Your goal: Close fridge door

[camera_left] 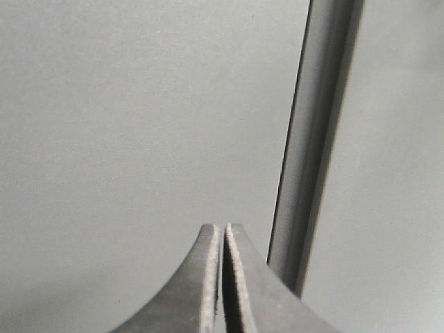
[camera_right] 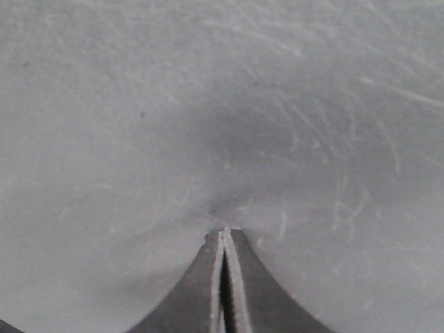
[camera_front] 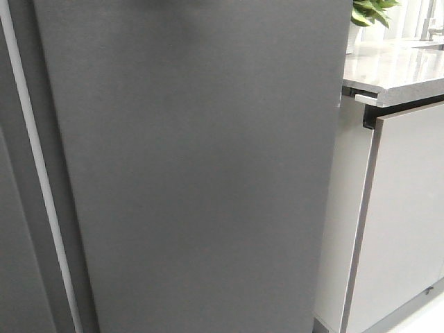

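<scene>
Grey countertop (camera_front: pixel 395 69) (plant (camera_front: pixel 371 10) behind), cabinet door (camera_front: pixel 406 215)

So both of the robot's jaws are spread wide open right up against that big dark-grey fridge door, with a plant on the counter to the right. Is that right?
Not quite. Both pairs of jaws are shut, not spread open: the left gripper in the left wrist view and the right gripper in the right wrist view each show their jaws pressed together. The rest holds: they sit close to the dark-grey fridge door, and a plant stands on the counter to the right.

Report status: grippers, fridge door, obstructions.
Left gripper shut, empty, near the door seam. Right gripper shut, tips at the fridge door. No obstruction visible.
</scene>
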Controlling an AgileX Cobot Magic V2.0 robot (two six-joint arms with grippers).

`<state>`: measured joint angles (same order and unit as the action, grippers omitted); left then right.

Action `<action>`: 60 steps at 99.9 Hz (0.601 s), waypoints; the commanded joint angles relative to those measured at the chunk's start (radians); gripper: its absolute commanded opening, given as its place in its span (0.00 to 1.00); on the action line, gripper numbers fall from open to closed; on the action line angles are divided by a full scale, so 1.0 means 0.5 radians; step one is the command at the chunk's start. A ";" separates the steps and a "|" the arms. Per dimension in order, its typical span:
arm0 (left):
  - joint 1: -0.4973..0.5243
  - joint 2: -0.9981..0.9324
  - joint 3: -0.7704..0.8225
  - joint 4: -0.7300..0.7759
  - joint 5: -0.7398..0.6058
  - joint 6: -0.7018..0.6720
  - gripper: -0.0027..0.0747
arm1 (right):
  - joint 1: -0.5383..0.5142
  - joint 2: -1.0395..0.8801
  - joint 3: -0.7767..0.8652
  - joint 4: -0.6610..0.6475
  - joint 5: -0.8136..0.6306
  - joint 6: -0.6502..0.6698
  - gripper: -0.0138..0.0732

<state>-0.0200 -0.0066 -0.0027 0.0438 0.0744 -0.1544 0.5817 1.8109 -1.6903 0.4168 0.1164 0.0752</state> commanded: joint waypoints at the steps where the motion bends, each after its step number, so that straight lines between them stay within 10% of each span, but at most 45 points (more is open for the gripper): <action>1: -0.003 -0.045 0.081 -0.013 -0.166 -0.004 0.01 | -0.014 -0.080 -0.083 -0.022 -0.173 -0.021 0.08; 60: -0.003 -0.045 0.081 -0.013 -0.166 -0.004 0.01 | -0.284 -0.649 0.416 -0.261 -0.153 -0.021 0.08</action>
<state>-0.0200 -0.0066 -0.0027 0.0438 0.0744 -0.1544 0.4744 1.6030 -1.5195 0.3353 0.1175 0.0752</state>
